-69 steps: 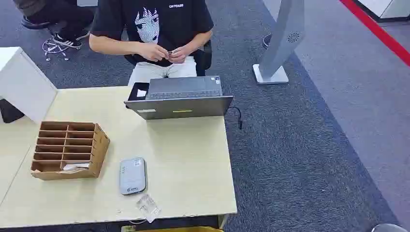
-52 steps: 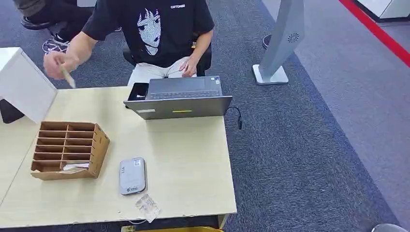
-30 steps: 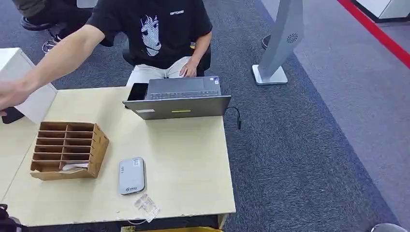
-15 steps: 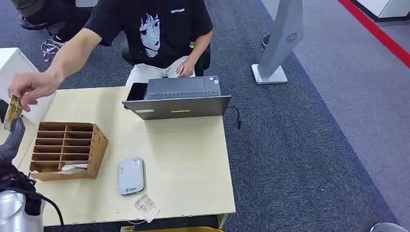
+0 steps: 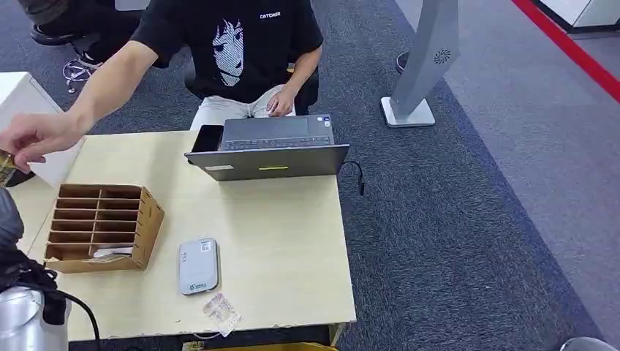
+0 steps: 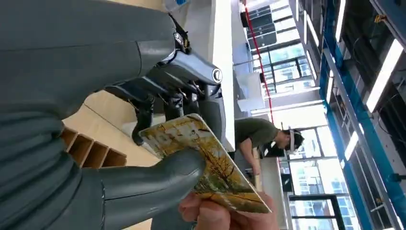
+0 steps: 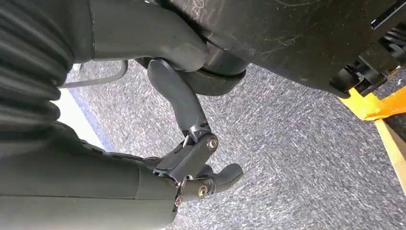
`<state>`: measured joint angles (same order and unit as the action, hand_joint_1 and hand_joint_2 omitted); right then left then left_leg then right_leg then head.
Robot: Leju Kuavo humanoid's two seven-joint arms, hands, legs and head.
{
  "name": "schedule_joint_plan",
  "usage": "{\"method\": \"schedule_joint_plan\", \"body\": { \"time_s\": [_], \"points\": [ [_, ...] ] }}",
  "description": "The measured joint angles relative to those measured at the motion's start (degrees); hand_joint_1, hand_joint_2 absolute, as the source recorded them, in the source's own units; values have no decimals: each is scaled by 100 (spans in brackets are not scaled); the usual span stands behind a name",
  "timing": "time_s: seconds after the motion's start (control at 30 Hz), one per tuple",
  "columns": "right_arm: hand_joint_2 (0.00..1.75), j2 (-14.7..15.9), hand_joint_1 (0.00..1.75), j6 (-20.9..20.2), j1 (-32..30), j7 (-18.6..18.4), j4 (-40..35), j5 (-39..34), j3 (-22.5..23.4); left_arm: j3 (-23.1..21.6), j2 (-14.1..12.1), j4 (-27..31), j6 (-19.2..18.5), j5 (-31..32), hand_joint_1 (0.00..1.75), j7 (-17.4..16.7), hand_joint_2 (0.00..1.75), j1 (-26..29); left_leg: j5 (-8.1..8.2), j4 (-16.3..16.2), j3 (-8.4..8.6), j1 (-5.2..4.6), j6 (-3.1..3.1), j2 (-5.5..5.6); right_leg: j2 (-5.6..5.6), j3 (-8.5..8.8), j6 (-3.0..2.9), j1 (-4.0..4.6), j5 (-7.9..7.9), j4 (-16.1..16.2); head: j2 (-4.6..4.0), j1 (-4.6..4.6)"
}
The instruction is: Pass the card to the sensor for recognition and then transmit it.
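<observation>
Yellow-and-brown leaf-patterned card (image 6: 210,167); grey left hand (image 6: 119,139); brown cardboard organiser (image 5: 102,227); pale wood table (image 5: 278,248); grey sensor (image 5: 198,265); black printed T-shirt (image 5: 234,36); dark grey-blue carpet (image 5: 468,219).

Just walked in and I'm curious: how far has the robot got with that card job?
Early days. The handover is under way: the robot's left hand pinches the yellow leaf-patterned card between thumb and fingers, while the seated person's hand is also on it. Left to do: bring the card to the grey flat reader on the wooden table, then pass it on. The right hand hangs empty.
</observation>
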<state>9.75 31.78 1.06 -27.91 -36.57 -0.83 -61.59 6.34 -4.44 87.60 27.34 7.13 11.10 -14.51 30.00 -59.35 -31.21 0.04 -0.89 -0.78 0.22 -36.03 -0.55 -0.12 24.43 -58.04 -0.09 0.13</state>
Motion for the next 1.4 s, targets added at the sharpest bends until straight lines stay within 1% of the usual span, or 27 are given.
{"method": "schedule_joint_plan", "body": {
  "time_s": [0.43,0.5,0.57,0.67,0.73,0.87,1.0,1.07,1.17,1.3,1.4],
  "points": [
    [175,2,0,-2,-23,-102,-98,81,26,0,-26,0,-30,-11,175,-18,175,53,-1,0,-2,0,0,1,0,0,0,0,-1,0,0,0],
    [175,2,0,-7,-32,-140,-120,109,37,-4,-24,4,-146,8,175,-24,175,80,-1,0,-1,0,0,0,0,-1,0,0,-1,0,0,0],
    [175,11,0,-15,-50,-183,-170,120,59,-74,-18,59,-353,159,175,-50,175,164,-1,0,-1,0,0,0,1,-2,0,0,0,0,2,0],
    [175,35,0,-20,-85,-260,-275,164,96,-355,39,251,-670,351,175,-76,175,344,-1,-1,-3,-2,0,2,0,-3,1,0,0,1,2,0],
    [175,55,0,-20,-122,-304,-354,190,135,-620,101,432,-876,467,175,-102,175,490,1,0,-3,-2,-2,0,1,-3,1,-2,0,1,2,2],
    [175,103,0,-17,-199,-358,-507,181,212,-1168,153,708,-1326,782,175,-314,175,829,4,-1,-4,-5,-5,0,2,-3,2,-3,0,4,2,0],
    [175,138,0,-17,-255,-361,-603,188,282,-1551,205,793,-1500,885,175,-385,175,1078,4,0,-6,-4,-5,0,1,-4,2,-3,1,4,2,0],
    [175,140,0,-15,-269,-363,-616,192,306,-1648,232,793,-1615,929,175,-472,175,1189,5,0,-6,-4,-5,0,1,-4,1,-3,1,4,0,0],
    [175,142,0,0,-294,-374,-636,188,341,-1750,262,791,-1722,1027,175,-690,175,1387,4,0,-8,-2,-5,-1,2,-8,1,-1,1,3,0,0],
    [175,146,0,20,-326,-380,-675,181,383,-1792,262,719,-1738,1414,175,-1110,175,1541,4,1,-9,-1,-5,-1,1,-8,1,-1,1,3,0,-2],
    [175,151,0,20,-346,-396,-702,170,422,-1792,251,573,-1753,1512,175,-1228,175,1599,3,1,-10,-1,-4,0,0,-8,1,-1,1,3,0,0]
  ]
}}
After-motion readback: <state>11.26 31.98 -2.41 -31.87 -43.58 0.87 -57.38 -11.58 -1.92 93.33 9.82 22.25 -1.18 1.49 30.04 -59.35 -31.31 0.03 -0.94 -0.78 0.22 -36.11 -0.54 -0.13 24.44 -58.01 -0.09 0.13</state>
